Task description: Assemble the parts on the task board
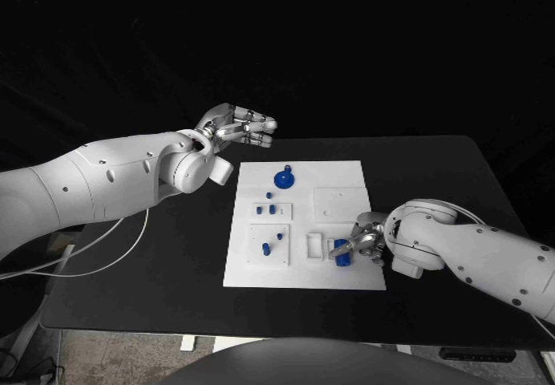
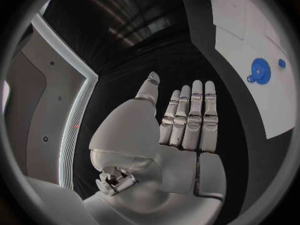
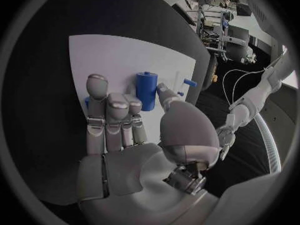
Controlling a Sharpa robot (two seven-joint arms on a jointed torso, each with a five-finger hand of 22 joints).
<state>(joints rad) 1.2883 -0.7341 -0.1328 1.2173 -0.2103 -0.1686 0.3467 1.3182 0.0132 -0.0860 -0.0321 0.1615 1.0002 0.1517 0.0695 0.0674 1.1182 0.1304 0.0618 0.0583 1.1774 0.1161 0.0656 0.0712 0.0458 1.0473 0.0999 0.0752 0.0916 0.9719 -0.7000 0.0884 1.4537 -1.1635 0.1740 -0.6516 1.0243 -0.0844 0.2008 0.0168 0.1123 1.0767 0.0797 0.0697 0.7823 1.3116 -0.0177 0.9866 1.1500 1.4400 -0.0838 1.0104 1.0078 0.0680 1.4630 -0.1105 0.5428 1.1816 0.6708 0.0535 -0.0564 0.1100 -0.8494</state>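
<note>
The white task board (image 1: 303,224) lies in the middle of the black table. My right hand (image 1: 363,241) is low over the board's front right part. An upright blue cylinder (image 1: 343,249) (image 3: 146,90) stands between the thumb and the nearest finger, which pinch it from both sides while the other fingers are curled too. My left hand (image 1: 237,127) (image 2: 187,125) hovers flat above the table past the board's back left corner, fingers straight and together, holding nothing. A blue round piece (image 1: 285,177) (image 2: 259,70) lies near the board's back edge.
More small blue parts sit in the board's left recesses (image 1: 267,209) (image 1: 272,243). A square white recess (image 1: 342,202) and a narrow slot (image 1: 314,246) are close to my right hand. A small blue peg (image 3: 189,83) lies beyond the cylinder. Cables (image 1: 104,249) hang off the table's left.
</note>
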